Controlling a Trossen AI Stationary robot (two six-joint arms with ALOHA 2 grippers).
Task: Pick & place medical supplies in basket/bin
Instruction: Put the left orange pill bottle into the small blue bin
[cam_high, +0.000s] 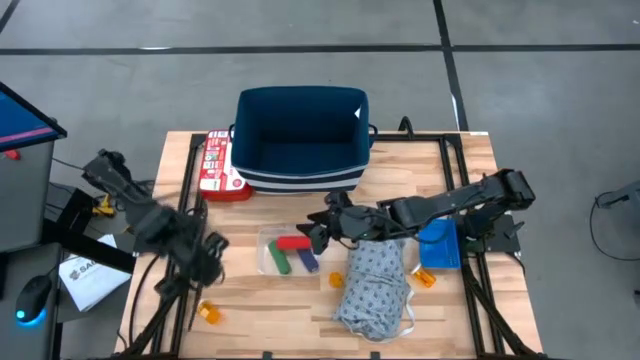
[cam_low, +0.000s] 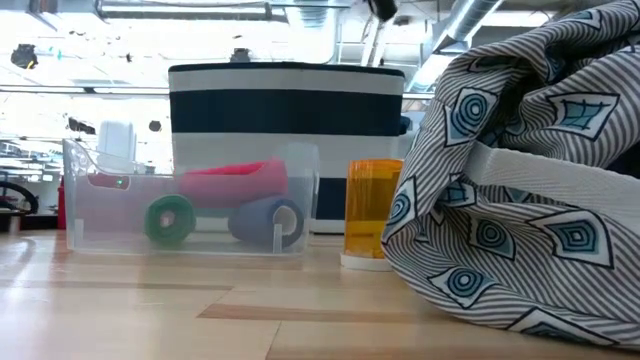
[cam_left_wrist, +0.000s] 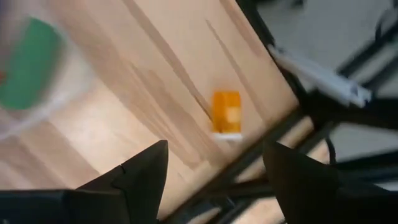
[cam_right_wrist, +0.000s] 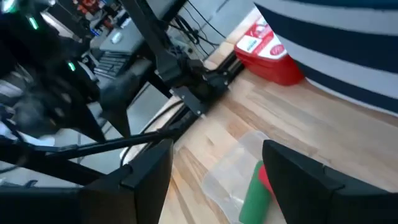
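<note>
The right gripper (cam_high: 318, 232) is hovering open-fingered over the clear tray (cam_high: 268, 262); the left gripper (cam_high: 212, 258) is moving, partly open

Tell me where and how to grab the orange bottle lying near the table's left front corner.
Grip the orange bottle across its round body, coming straight down from above. It lies on its side on bare wood, apart from the clear tray, so both long sides look free for fingers. The open left hand is aimed at it already and is probably best placed.
</note>
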